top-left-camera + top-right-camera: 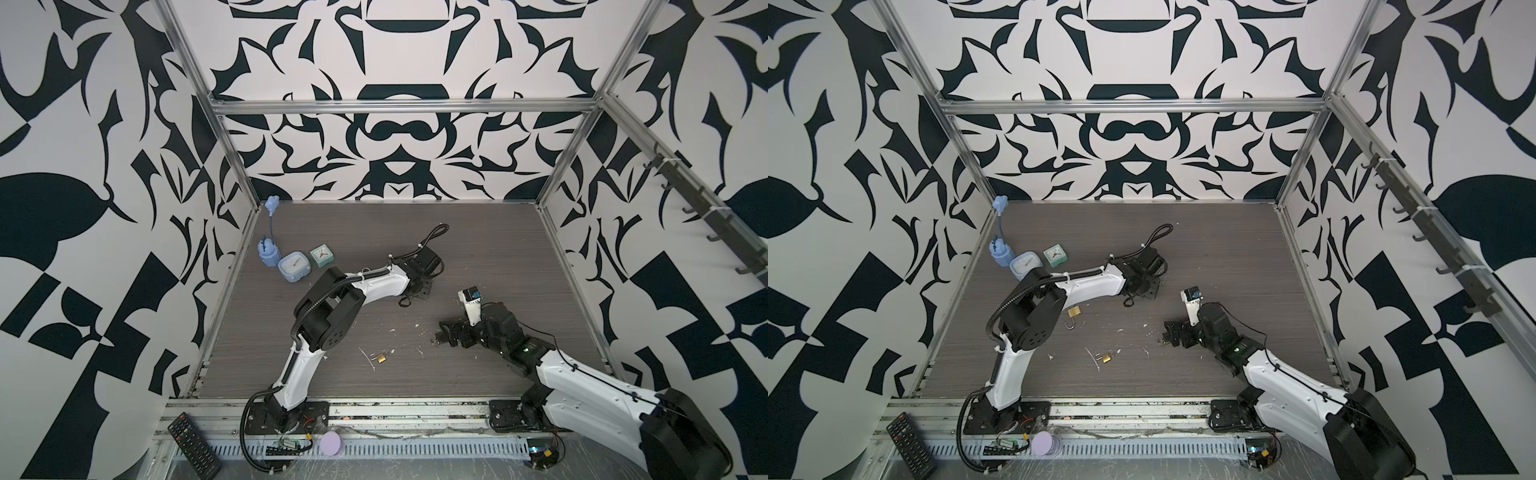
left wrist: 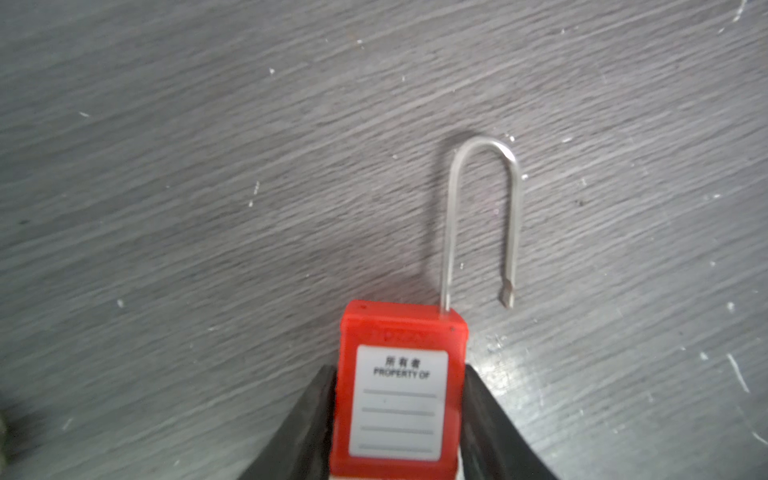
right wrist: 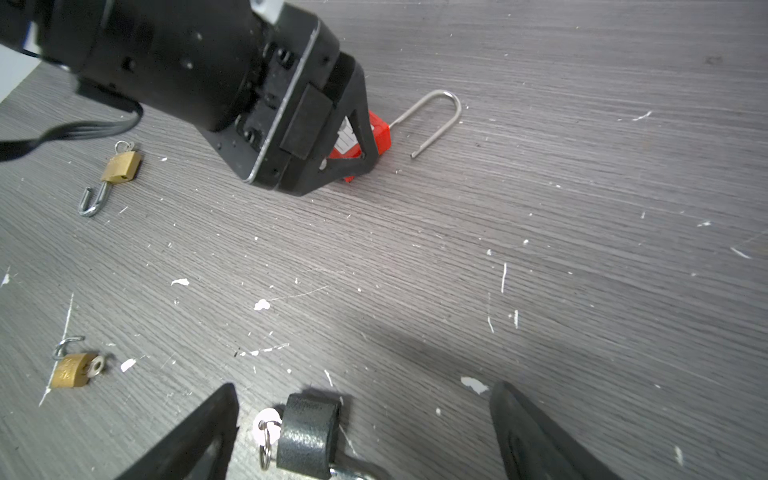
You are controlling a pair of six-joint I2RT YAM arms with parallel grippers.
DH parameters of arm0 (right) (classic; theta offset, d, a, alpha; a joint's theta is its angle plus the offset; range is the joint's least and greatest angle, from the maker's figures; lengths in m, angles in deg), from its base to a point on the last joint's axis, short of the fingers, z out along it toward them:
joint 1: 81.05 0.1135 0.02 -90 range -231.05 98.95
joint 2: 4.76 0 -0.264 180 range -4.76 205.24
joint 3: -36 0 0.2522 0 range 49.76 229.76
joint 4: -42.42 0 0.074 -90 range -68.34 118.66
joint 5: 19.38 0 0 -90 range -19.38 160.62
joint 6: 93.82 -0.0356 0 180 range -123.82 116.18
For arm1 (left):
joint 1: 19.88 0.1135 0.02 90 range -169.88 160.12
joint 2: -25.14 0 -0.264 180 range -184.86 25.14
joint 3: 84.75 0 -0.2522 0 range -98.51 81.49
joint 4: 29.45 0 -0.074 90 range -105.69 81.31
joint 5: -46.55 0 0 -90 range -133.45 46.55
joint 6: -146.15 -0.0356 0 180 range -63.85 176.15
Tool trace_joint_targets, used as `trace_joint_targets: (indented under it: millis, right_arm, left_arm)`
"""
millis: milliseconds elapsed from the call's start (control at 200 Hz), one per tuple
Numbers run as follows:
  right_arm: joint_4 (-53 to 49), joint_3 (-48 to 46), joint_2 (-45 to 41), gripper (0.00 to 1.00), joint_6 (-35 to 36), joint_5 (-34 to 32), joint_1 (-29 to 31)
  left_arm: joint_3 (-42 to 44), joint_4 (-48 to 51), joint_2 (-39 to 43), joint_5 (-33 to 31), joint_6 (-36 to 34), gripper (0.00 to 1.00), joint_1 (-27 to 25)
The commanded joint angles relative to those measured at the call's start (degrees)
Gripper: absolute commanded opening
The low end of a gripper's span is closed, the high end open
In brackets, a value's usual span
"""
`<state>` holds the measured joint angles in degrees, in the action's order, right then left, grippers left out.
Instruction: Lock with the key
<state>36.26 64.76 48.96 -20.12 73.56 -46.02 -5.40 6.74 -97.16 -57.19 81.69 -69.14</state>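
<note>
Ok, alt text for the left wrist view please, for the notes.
A red padlock with a white "PROPERTY OF" label sits clamped between the two black fingers of the left gripper. Its long silver shackle stands open, free end out of the body, over a scratched grey table.

Small padlock point(image 1: 381, 357) lies on the table point(image 1: 498, 257); remote point(image 1: 194, 446) lies before it, leftward.

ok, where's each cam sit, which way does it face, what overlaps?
Top views: high at the base side, looking down the table to the back wall; left arm and right arm show.
Left wrist: looks along the left fingers at the red padlock they pinch.
Right wrist: low over the table, facing the left gripper; right fingers straddle a grey padlock.
Shared: both wrist views show the red padlock.
</note>
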Motion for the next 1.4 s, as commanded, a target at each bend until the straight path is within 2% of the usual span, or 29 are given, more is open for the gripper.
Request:
trace_joint_targets:
  millis: [0, 60, 180, 290, 345, 390, 465, 500, 590, 630, 700, 750, 815, 940, 1095, 1245, 1395]
  right_arm:
    - [1.53, 1.96, -0.19, 0.96, 0.59, -0.96, 0.30]
    - [0.93, 2.34, -0.51, 0.96, 0.38, -1.75, 0.25]
    - [-2.41, 5.39, -2.29, 0.96, -2.39, -6.23, 0.32]
    - [-6.54, 10.52, -4.03, 0.97, -6.76, -11.60, 0.22]
    - [-10.09, 14.19, -4.31, 0.95, -8.59, -14.50, 0.15]
    - [-13.45, 17.50, -3.91, 0.93, -9.59, -16.55, 0.01]
    - [-18.78, 23.29, -2.08, 0.93, -10.90, -15.75, -0.86]
    - [-21.02, 25.71, -0.93, 0.93, -12.18, -14.58, -2.04]
    - [-27.02, 31.92, 3.02, 0.92, -16.00, -3.75, -9.33]
    - [-29.00, 34.73, 5.29, 0.92, -17.81, 2.97, -13.33]
    - [-31.85, 39.03, 9.52, 0.92, -20.08, 15.13, -19.78]
    - [-33.99, 42.07, 12.19, 0.91, -20.81, 22.02, -22.01]
    - [-37.13, 45.66, 15.26, 0.89, -20.97, 28.06, -22.81]
    - [-38.61, 47.58, 18.60, 0.87, -24.02, 37.98, -22.90]
    - [-37.95, 45.29, 20.16, 0.83, -29.70, 43.48, -22.81]
    - [-33.96, 41.58, 19.98, 0.80, -34.79, 45.09, -22.78]
    - [-32.12, 40.19, 21.11, 0.75, -36.44, 45.27, -21.86]
  left_arm:
    - [0.05, 3.65, -0.53, -0.04, 0.04, 0.40, -0.29]
    - [0.30, 3.75, 0.05, 0.01, -0.18, 0.30, -0.31]
    - [1.88, 2.78, 2.96, -0.40, -1.93, 0.19, -0.32]
    - [5.47, -1.21, 8.44, -0.01, -6.95, 0.11, -0.23]
    - [8.04, -4.08, 11.93, 0.11, -10.38, 0.00, -0.23]
    - [10.33, -6.82, 15.02, 0.28, -14.26, 0.00, -0.14]
    - [14.67, -11.76, 20.10, 2.34, -21.72, 0.00, 0.20]
    - [17.05, -14.67, 22.43, 4.79, -26.31, 0.00, 0.42]
    - [25.47, -24.04, 29.13, 10.22, -37.51, 0.00, 1.31]
    - [29.74, -28.96, 31.98, 13.50, -41.64, 0.00, 2.05]
    - [36.19, -35.75, 36.51, 22.87, -49.26, 0.00, 4.19]
    - [39.16, -38.98, 38.43, 24.58, -53.40, 0.00, 4.60]
    - [38.78, -36.86, 39.29, 23.56, -55.63, 0.00, 5.19]
    - [36.44, -30.03, 39.03, 26.10, -60.33, 0.00, 6.19]
    - [36.21, -29.43, 37.80, 26.03, -65.01, 0.00, 7.13]
    - [34.68, -28.35, 36.14, 25.36, -70.31, 0.00, 7.24]
    - [33.89, -29.41, 35.70, 25.33, -71.08, 0.00, 7.22]
